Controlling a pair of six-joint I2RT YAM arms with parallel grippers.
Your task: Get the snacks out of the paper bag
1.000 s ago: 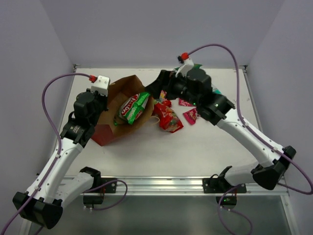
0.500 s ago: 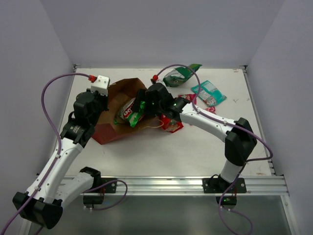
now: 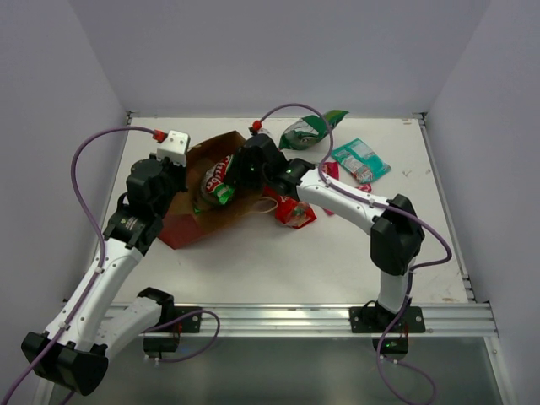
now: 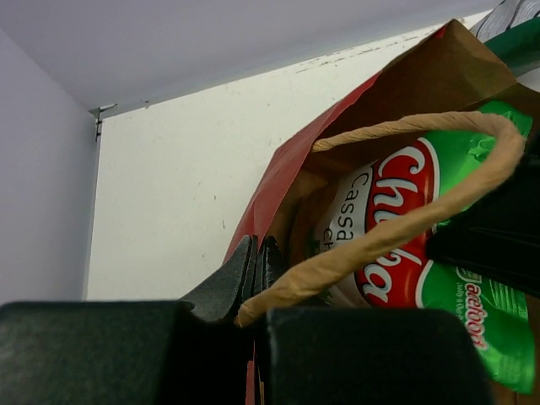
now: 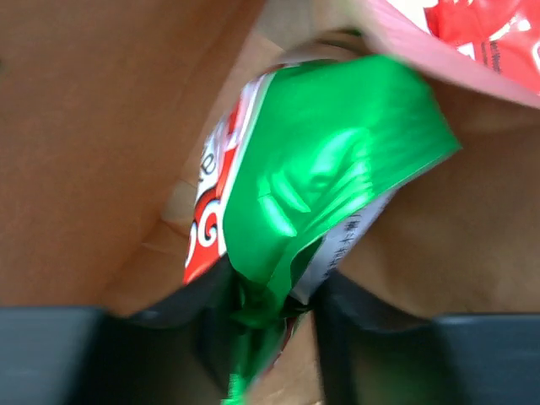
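— Further in than half a second ago: my right tool (image 5: 270, 321) is reaching deep into the paper bag (image 3: 181, 226), pinching the crimped end of the chip bag (image 5: 329, 169) lying inside.
— And the left?
— My left tool (image 4: 257, 257) is pressing together on the bag's rim, right by the string handle (image 4: 396, 226), holding the mouth up.
— How is it going to handle?
— Light, puffy, slippery foil, I'm guessing, so the flat seam is where I'm gripping. Brown walls are crowding both sides; I'm favouring a straight pull out onto the bare worktop (image 3: 278, 261) beside the red packet (image 3: 293, 211).
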